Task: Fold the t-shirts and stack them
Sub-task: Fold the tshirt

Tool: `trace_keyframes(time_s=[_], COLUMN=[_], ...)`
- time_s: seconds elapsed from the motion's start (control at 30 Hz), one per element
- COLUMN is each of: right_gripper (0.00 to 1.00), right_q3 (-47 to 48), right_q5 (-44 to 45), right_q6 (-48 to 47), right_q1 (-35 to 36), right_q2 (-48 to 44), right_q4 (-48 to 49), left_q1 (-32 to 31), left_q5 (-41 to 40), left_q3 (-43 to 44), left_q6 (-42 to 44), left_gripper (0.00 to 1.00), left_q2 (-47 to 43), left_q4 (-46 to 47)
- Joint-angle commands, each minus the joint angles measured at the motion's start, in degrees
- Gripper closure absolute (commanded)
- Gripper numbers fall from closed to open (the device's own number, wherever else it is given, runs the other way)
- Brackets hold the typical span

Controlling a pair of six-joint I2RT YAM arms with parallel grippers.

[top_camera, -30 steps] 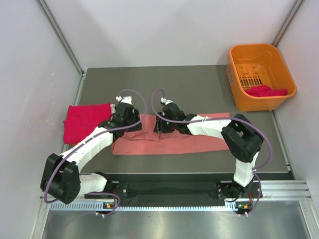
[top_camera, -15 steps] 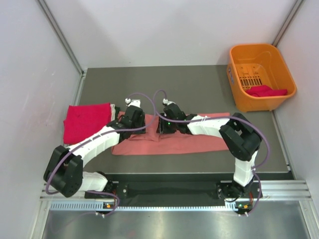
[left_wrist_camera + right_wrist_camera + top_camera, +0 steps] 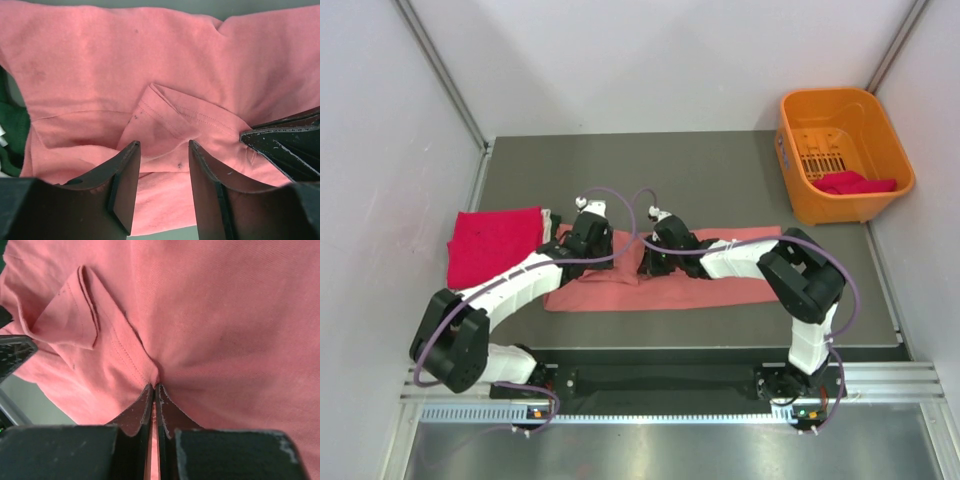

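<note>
**Pretty clearly a robotics lab cell**

Plain white panel walls [image 3: 650, 60] framed by aluminium posts [image 3: 440, 75], a dark grey table [image 3: 650, 165], and the left arm [image 3: 510, 287] and right arm [image 3: 740, 258] bolted to a metal rail [image 3: 670, 413] with purple cables [image 3: 861, 300] looping around. Total bench-test vibes.

The salmon-pink t-shirt [image 3: 225, 315] is soft matt cloth with stitched hems; the fingers [image 3: 132, 416] of the right gripper [image 3: 154, 387] look like matt black plastic, scuffed pale at edges.
</note>
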Motion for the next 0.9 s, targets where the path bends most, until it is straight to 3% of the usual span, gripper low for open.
trace_keyframes(time_s=[0.0,0.3,0.47,0.87], right_gripper=[1.00,1.00,1.00,1.00], right_q3=[-0.41,-1.37,-3.57,-5.77], right_q5=[-3.02,-4.07,-5.39,-8.99], right_q6=[-1.50,-6.42,-5.64,-3.61], right_q1=[-0.29,-0.38,-0.82,-1.79], right_q2=[-1.91,-2.26,-2.78,-2.69], right_q4=[3.65,7.07,11.54,15.51], left_q1=[-0.25,-0.33,-0.42,-0.51], left_q5=[1.74,2.27,2.36,3.77], left_q3=[0.36,-1.31,-0.34,-1.58], left_q6=[1.49,5.35,6.50,5.10], left_gripper=[0.51,0.52,0.58,0.52], left_q2=[0.46,1.43,4.06,3.62], left_q4=[2.97,8.60,8.69,7.37])
